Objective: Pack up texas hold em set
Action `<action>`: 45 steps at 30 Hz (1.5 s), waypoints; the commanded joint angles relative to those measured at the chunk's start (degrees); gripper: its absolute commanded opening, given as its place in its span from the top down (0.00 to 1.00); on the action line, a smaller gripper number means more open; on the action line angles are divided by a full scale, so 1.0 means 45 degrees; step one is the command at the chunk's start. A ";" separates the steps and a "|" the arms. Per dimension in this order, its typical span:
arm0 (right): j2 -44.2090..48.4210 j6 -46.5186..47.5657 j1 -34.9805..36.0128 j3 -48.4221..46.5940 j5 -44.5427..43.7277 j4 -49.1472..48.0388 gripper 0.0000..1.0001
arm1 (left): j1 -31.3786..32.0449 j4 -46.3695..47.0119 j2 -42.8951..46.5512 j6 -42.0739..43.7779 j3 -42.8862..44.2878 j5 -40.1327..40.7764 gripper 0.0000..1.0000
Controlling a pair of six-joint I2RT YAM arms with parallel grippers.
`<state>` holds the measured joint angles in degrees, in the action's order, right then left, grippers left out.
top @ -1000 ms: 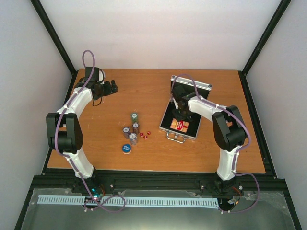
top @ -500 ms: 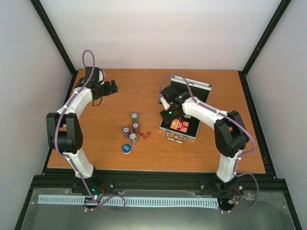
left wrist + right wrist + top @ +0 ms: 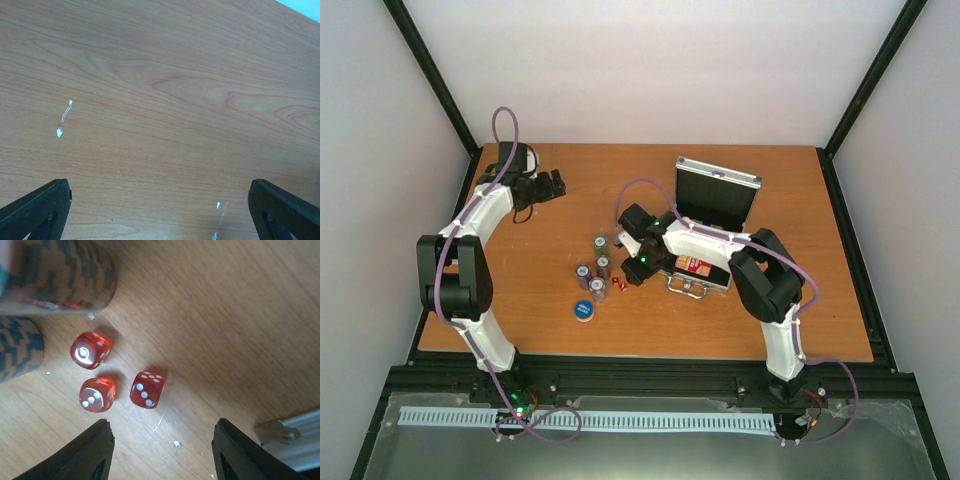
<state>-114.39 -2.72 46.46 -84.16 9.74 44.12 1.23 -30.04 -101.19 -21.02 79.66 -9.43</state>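
Low over the middle of the table (image 3: 240, 315), the right hand (image 3: 162, 455) hangs with its two black fingers (image 3: 95, 452) spread well apart and nothing between them. Just ahead of the fingertips, three tiny red dice (image 3: 147, 389) with white pips lie on the wood in a loose cluster, near one another but not touching, and none of them touches the hand. Beyond the dice, at the left of the wrist view, stand two of the chip stacks (image 3: 60, 275), their edges striped dark and light; the die farthest from the hand lies close to both. A strip of the silver case (image 3: 300, 437) shows at the lower right corner of that view. Seen from above, the case sits open to the right of the table's centre, with its lid propped upright toward the far side and its handle (image 3: 685, 288) toward the near edge. The red-and-yellow card boxes (image 3: 696, 265) lie on its black lining, partly covered by the right arm, which reaches across it to the left. Four short chip stacks stand grouped left of the hand, and the round blue disc (image 3: 584, 310) lies flat just nearer than them. Well apart, toward the far left corner, the left hand (image 3: 160, 215) hovers over the wood, its fingers also wide apart and gripping nothing.
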 commanded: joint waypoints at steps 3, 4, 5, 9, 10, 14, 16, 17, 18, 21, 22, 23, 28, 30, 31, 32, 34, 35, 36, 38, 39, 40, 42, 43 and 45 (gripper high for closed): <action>-0.0575 0.0191 -0.0011 -0.0449 0.0438 -0.0114 0.45 | -0.0138 0.0045 0.0355 -0.0159 0.0009 0.0098 0.00; -0.0652 0.0216 -0.0011 -0.0457 0.0468 -0.0116 0.45 | -0.0148 0.0054 0.0349 -0.0165 0.0003 0.0113 0.00; -0.0696 0.0214 -0.0021 -0.0458 0.0492 -0.0143 0.46 | -0.0141 0.0055 0.0356 -0.0155 -0.0022 0.0119 0.00; -0.0876 0.0281 -0.0007 -0.0425 0.0597 -0.0232 0.48 | -0.0143 0.0073 0.0282 -0.0155 0.0013 0.0105 0.00; -0.0939 0.0316 -0.0006 -0.0434 0.0628 -0.0238 0.48 | -0.0148 0.0074 0.0270 -0.0154 0.0018 0.0104 0.00; -0.1238 0.0370 0.0008 -0.0521 0.0705 -0.0253 0.49 | -0.0142 0.0065 0.0208 -0.0160 0.0085 0.0103 0.00; -0.1357 0.0407 0.0008 -0.0596 0.0740 -0.0282 0.50 | -0.0138 0.0074 0.0191 -0.0148 0.0130 0.0104 0.00; -0.1424 0.0409 0.0020 -0.0641 0.0782 -0.0291 0.51 | -0.0147 0.0060 0.0173 -0.0148 0.0145 0.0091 0.00; -0.1493 0.0409 0.0022 -0.0703 0.0800 -0.0292 0.51 | -0.0141 0.0046 0.0158 -0.0131 0.0164 0.0103 0.00; -0.1660 0.0395 0.0047 -0.0948 0.0826 -0.0245 0.55 | -0.0139 -0.0005 0.0106 -0.0086 0.0206 0.0123 0.00; -0.1691 0.0390 0.0047 -0.1010 0.0808 -0.0225 0.57 | -0.0148 -0.0013 0.0089 -0.0092 0.0208 0.0123 0.00; -0.1724 0.0380 0.0047 -0.1054 0.0808 -0.0203 0.59 | -0.0139 -0.0010 0.0089 -0.0061 0.0223 0.0138 0.00; -0.1632 0.0447 0.0066 -0.1128 0.0601 -0.0008 0.76 | -0.0152 -0.0062 0.0035 -0.0036 0.0321 0.0152 0.00; -0.1533 0.0464 0.0049 -0.1116 0.0402 0.0081 0.81 | -0.0139 -0.0065 0.0024 -0.0013 0.0341 0.0157 0.00; -0.1475 0.0485 0.0050 -0.1107 0.0325 0.0111 0.83 | -0.0138 -0.0065 0.0000 0.0000 0.0350 0.0147 0.00; -0.1402 0.0477 0.0048 -0.1098 0.0244 0.0144 0.85 | -0.0138 -0.0067 -0.0010 -0.0003 0.0377 0.0126 0.00; -0.1289 0.0502 0.0047 -0.1146 0.0119 0.0226 0.86 | -0.0155 -0.0073 -0.0053 -0.0014 0.0424 0.0133 0.00; -0.1222 0.0524 0.0047 -0.1213 0.0009 0.0292 0.87 | -0.0140 -0.0093 -0.0063 -0.0002 0.0445 0.0107 0.00; -0.1092 0.0516 0.0047 -0.1290 -0.0103 0.0357 0.87 | -0.0138 -0.0083 -0.0072 0.0002 0.0475 0.0087 0.00; -0.0759 0.0505 0.0014 -0.1547 -0.0406 0.0530 0.87 | -0.0138 -0.0082 -0.0075 -0.0014 0.0509 0.0065 0.00; -0.0587 0.0490 -0.0028 -0.1756 -0.0565 0.0645 0.87 | -0.0147 -0.0082 -0.0083 0.0017 0.0535 0.0074 0.00; -0.0390 0.0478 -0.0072 -0.1912 -0.0670 0.0779 0.87 | -0.0139 -0.0087 -0.0074 0.0004 0.0540 0.0083 0.00; -0.0015 0.0388 -0.0249 -0.2137 -0.0720 0.0955 0.87 | -0.0149 -0.0084 -0.0085 0.0027 0.0511 0.0084 0.00; 0.0194 0.0331 -0.0363 -0.2211 -0.0741 0.1048 0.87 | -0.0139 -0.0092 -0.0077 0.0030 0.0503 0.0074 0.00; 0.0576 0.0214 -0.0580 -0.2263 -0.0895 0.1179 0.87 | -0.0138 -0.0082 -0.0072 0.0038 0.0499 0.0027 0.00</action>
<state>-117.82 -0.93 45.76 -91.70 8.03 47.55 1.21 -30.09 -101.19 -21.15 79.64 -9.21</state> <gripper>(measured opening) 0.152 0.998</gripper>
